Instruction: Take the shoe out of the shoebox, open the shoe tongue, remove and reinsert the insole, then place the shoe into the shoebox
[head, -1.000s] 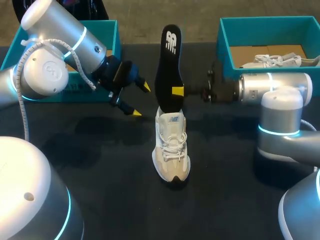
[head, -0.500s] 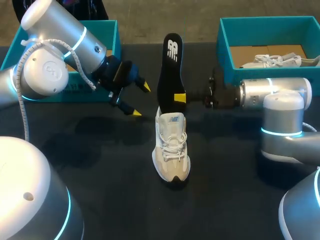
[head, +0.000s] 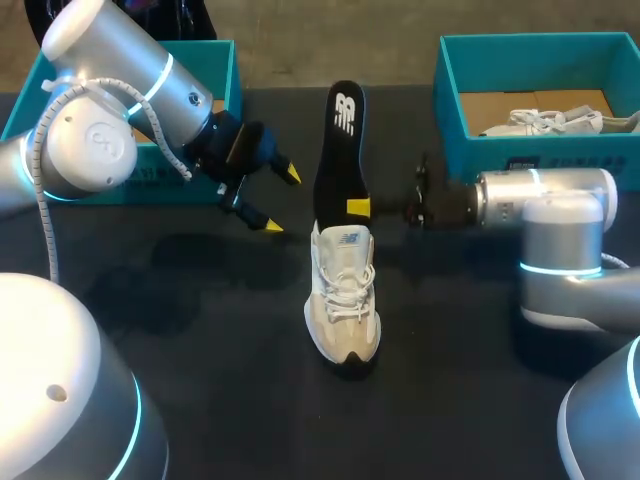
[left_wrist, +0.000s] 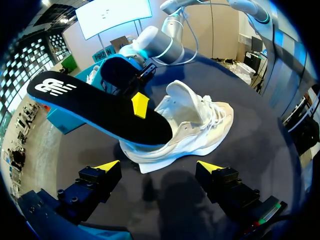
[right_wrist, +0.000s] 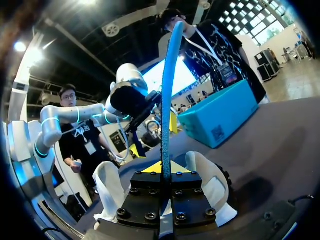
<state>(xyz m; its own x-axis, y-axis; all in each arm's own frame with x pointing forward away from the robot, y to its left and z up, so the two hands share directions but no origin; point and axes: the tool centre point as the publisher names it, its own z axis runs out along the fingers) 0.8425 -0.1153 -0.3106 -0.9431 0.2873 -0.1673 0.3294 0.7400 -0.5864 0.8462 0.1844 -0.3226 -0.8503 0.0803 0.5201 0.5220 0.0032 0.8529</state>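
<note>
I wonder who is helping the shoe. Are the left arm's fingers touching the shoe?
Apart. The head view shows bare table between the left fingers and the shoe; the fingers are open and hold nothing.

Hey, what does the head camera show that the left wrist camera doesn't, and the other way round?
Only the head view: the teal shoebox behind my left arm, and the left gripper seen from outside, standing apart from the shoe. Only the left wrist view: the shoe's side profile and sole edge, and the blue rim along the insole. Both: the white shoe, the black insole sticking out of its opening, the right gripper shut on the insole, and the left gripper open and holding nothing.
</note>
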